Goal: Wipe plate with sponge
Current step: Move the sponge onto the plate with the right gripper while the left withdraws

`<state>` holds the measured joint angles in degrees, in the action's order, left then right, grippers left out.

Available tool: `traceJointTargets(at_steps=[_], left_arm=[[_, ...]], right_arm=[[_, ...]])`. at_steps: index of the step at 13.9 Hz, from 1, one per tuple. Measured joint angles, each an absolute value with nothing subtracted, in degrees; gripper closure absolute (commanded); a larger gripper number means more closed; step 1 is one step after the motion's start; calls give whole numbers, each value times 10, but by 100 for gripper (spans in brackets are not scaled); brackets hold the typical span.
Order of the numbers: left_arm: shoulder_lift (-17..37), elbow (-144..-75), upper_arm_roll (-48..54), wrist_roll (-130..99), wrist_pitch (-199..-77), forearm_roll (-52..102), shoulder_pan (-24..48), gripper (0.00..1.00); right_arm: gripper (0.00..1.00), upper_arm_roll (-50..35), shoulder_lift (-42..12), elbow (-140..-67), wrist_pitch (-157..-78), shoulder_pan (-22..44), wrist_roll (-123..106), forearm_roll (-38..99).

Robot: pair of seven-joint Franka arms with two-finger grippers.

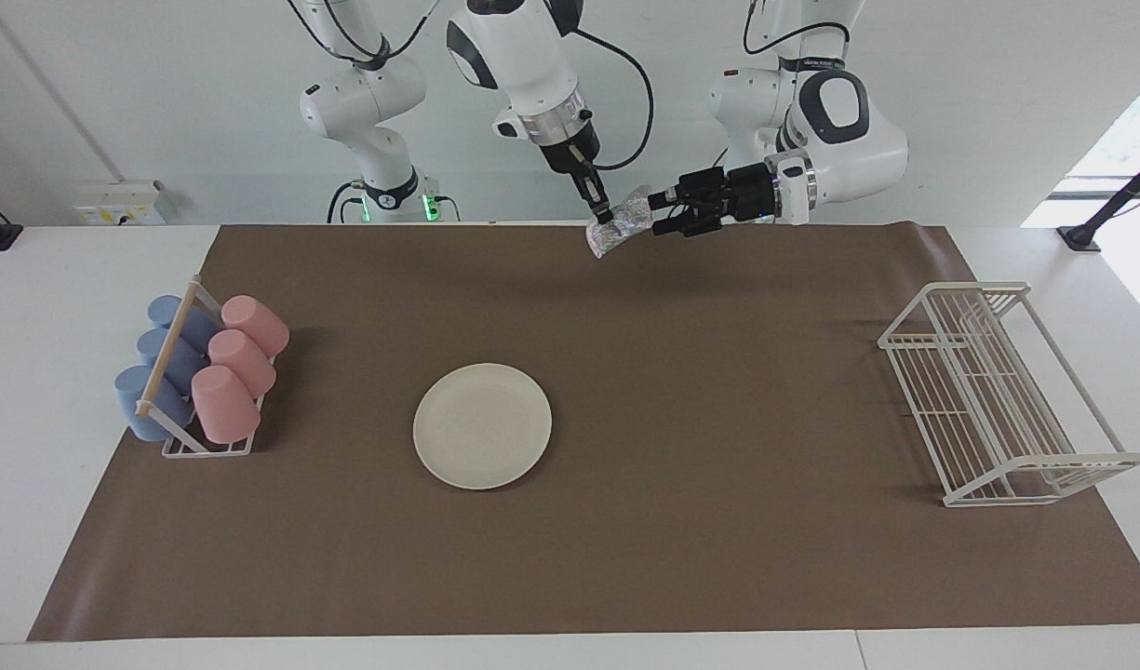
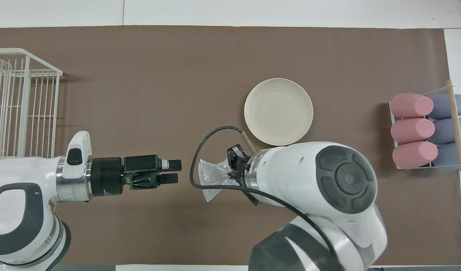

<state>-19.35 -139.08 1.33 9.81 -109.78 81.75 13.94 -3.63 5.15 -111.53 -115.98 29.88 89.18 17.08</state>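
Brown mat [image 1: 681, 521] covers most of the table. On it: one wire dish rack [image 1: 1002, 395] at the left arm's end, one cup rack [image 1: 183, 391] at the right arm's end, one plate [image 1: 482, 425] lying flat between them, closer to the cup rack. Nothing on the plate, open mat all round it.

Counts: 3 pink cups [image 1: 237, 365] and 3 blue cups [image 1: 165, 358], all lying on their sides in the cup rack, pink row on the side toward the plate. 1 plate, 1 sponge [image 1: 618, 223], 2 racks.

Sponge is in the air over the mat, well in from the edge nearest the robots, well apart from the plate. In the overhead view it shows as a crumpled foil pad [image 2: 212, 180] hanging off the right gripper's tip.

Right gripper [image 1: 602, 214]: arm comes down steeply from above, wrist angled toward the left arm, fingers pinched tight on one corner of the sponge; the rest of it dangles below.

Left gripper [image 1: 660, 212]: forearm roughly horizontal, pointing at the sponge from the left arm's end. Fingers [image 2: 174, 163] are spread apart and hold nothing. Tips sit just beside the sponge; overhead view shows a clear gap between them.
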Motion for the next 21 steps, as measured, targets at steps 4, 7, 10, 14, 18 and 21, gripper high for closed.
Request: traceJointTargets(at_steps=[4,7,10,14,18,21], left_arm=[[-194,-1384,12,83,-1120,747,127,0],[-193,-1374,11,65,-1121,660,93,0],[-185,-1350,11,23,-1122,561,64,0],[-162,-1317,10,0,-1123,461,39,0],[-136,-1262,9,-29,-1117,331,12,0],[-119,-1220,8,-32,-1084,251,-6,0]], right_arm=[[100,-33,16,-1173,-1234,207,665,170],[100,-33,-45,-1224,-1371,196,611,170],[100,-34,-87,-1233,-1433,190,578,170],[100,-33,-139,-1233,-1486,178,546,170],[100,-33,-156,-1231,-1513,155,461,170],[100,-33,-156,-1231,-1513,114,381,170]])
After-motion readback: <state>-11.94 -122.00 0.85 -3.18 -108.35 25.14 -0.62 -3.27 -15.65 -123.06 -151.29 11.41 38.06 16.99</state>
